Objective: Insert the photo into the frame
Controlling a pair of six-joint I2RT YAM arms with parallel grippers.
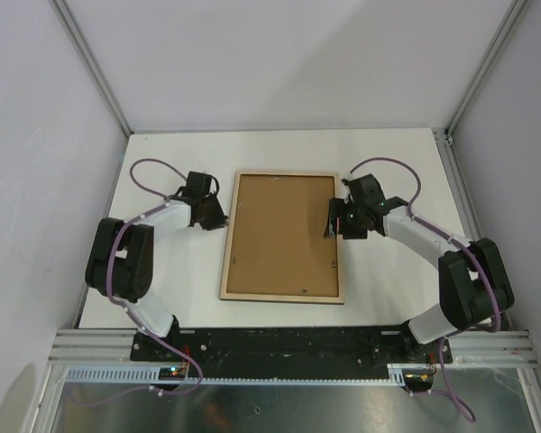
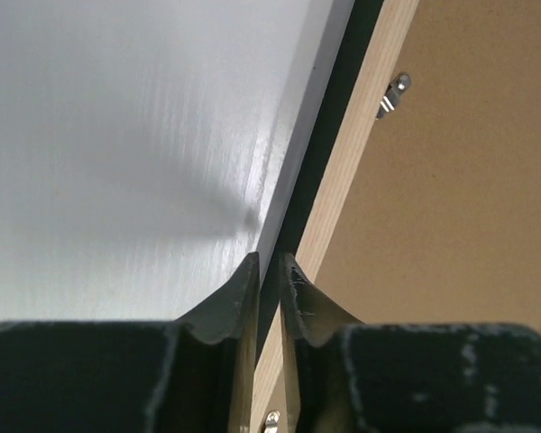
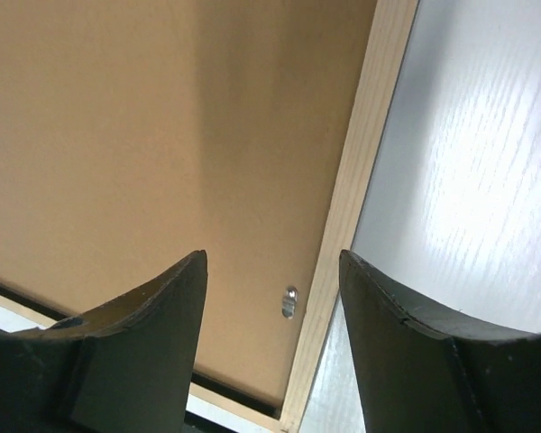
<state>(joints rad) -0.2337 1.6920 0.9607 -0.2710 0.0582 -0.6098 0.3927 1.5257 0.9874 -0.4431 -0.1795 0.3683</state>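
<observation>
The jaws of the left gripper (image 2: 270,263) are seen parted by only a slit at the left rim of the frame (image 1: 284,173); pale wood shows in the gap, and whether the rim is pinched cannot be told. The jaws of the right gripper (image 3: 272,257) are spread wide above the frame's right rim, with nothing between them. The frame is found face down at the middle of the white counter (image 1: 388,162), reverse uppermost. A brown backing board (image 1: 284,234) fills it. A small metal clip (image 3: 289,301) is noted beside the right rim.
</observation>
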